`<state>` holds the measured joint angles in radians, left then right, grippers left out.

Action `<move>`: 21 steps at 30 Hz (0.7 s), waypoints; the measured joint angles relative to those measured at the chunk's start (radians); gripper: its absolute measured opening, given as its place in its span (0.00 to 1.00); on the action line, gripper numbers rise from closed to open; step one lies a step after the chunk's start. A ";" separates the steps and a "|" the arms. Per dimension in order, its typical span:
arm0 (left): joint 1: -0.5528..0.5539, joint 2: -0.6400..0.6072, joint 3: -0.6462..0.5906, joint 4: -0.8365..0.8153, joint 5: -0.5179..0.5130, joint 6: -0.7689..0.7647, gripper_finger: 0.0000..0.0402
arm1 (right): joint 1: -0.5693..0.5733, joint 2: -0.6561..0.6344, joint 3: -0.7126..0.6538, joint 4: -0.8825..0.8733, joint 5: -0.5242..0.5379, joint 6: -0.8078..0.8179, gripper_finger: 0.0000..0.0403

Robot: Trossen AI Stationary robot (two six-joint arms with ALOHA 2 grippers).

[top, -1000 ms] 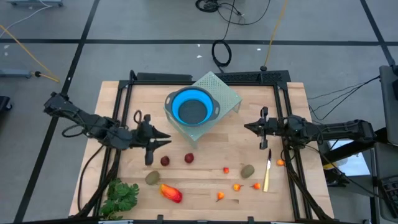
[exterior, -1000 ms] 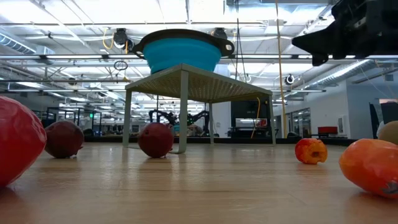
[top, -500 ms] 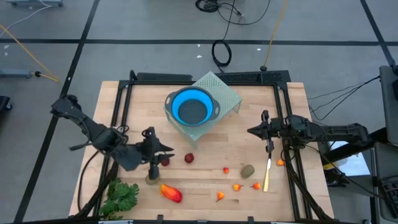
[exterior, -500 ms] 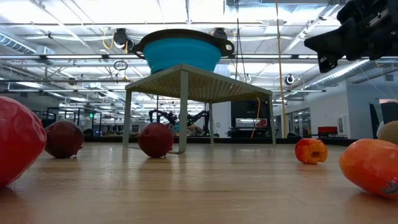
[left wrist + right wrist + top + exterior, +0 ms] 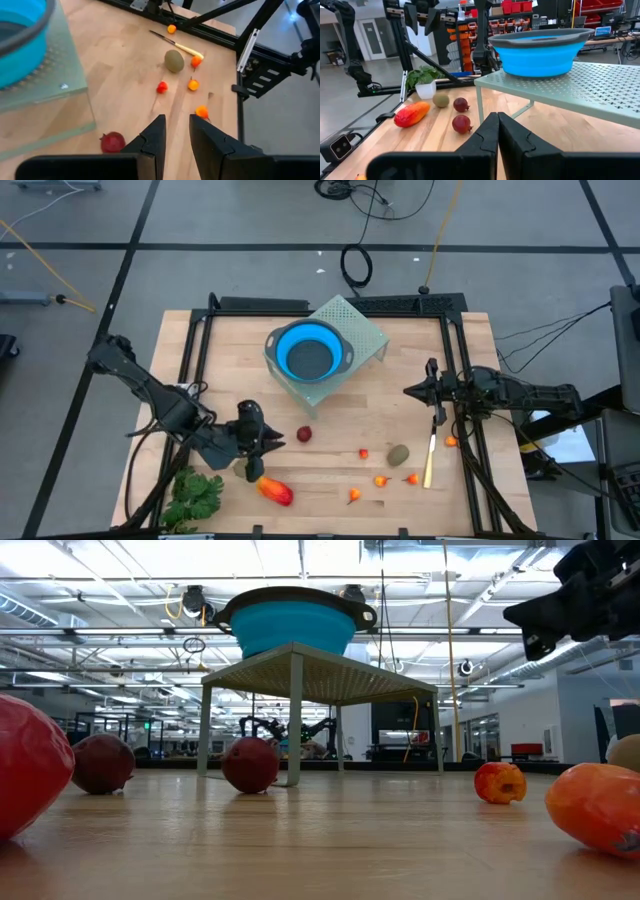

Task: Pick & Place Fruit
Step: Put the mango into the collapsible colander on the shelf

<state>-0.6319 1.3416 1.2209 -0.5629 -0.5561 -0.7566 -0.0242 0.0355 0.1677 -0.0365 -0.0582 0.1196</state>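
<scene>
Desk point(image 5: 330, 480) is carrying everything. The perforated stand point(image 5: 365, 332) is sitting at upper centre and lifting the blue bowl point(image 5: 345, 350) off the wood, probably the drop spot since it is lying open and empty. The left arm is reaching in from the left edge, and the left gripper point(image 5: 272, 441) is hanging high at lower left above the fruit. Its jaws are standing narrowly apart with only bare desk between them in the wrist view, so they are gripping nothing, likely lining up a pick. The right arm is waiting at right centre. The right gripper point(image 5: 412, 391) is hovering clear of the desk with jaws pressed together, holding nothing and keeping out of the way. The leafy bunch point(image 5: 195, 495) is lying at bottom left, not part of the job. The long red-orange piece point(image 5: 274, 490) is lying just below the left gripper. One olive oval point(image 5: 398, 453) is resting at lower right near the yellow stick point(image 5: 428, 462); the other olive oval point(image 5: 440, 100) is showing clearly only from the right wrist. One dark-red ball point(image 5: 303, 434) is sitting just right of the left jaws. The second ball point(image 5: 461, 104) is getting covered from above by that gripper. Tiny orange pieces point(image 5: 381, 480) are lying scattered along the lower right. All the fruit is lying on the desk, none in the bowl, so the task is looking barely begun.
</scene>
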 joint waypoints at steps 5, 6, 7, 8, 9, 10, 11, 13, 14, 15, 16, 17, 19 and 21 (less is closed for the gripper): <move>0.000 0.031 0.001 0.047 0.073 -0.007 0.22 | 0.000 -0.014 0.000 0.000 0.000 -0.002 0.00; 0.000 0.042 0.008 0.043 0.101 -0.004 0.22 | 0.000 -0.014 0.000 0.000 0.000 -0.002 0.00; 0.000 0.055 0.018 0.033 0.135 -0.002 0.22 | 0.000 -0.013 0.000 -0.003 0.000 -0.002 0.00; 0.000 0.069 0.031 0.016 0.170 -0.001 0.22 | 0.000 -0.013 0.000 -0.005 0.000 -0.003 0.00; 0.000 0.085 0.048 -0.011 0.206 -0.001 0.22 | 0.000 -0.013 0.000 -0.005 0.000 -0.003 0.00; 0.000 0.103 0.070 -0.045 0.238 -0.001 0.22 | 0.000 -0.013 0.000 -0.007 0.000 -0.003 0.00; 0.000 0.123 0.098 -0.085 0.269 -0.001 0.22 | 0.000 -0.013 0.000 -0.010 0.000 -0.003 0.00; 0.000 0.170 0.162 -0.181 0.318 0.002 0.22 | 0.000 -0.013 0.000 -0.012 0.000 -0.003 0.00; 0.000 0.197 0.197 -0.231 0.337 0.008 0.22 | 0.000 -0.013 0.000 -0.011 0.000 -0.003 0.00; -0.001 0.222 0.232 -0.277 0.352 0.022 0.22 | 0.000 -0.013 0.000 -0.010 0.000 -0.003 0.00; -0.002 0.248 0.267 -0.320 0.361 0.039 0.22 | 0.000 -0.013 0.000 -0.011 0.000 -0.004 0.00; -0.004 0.273 0.300 -0.359 0.371 0.057 0.22 | 0.000 -0.013 0.000 -0.011 0.000 -0.004 0.00; -0.004 0.316 0.357 -0.421 0.373 0.091 0.22 | 0.000 -0.013 0.000 -0.011 0.000 -0.004 0.00; -0.005 0.353 0.400 -0.465 0.374 0.108 0.22 | 0.000 -0.013 0.000 -0.010 0.000 -0.004 0.00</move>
<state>-0.6365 1.6942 1.6211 -1.0277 -0.1820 -0.6487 -0.0242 0.0223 0.1680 -0.0467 -0.0582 0.1158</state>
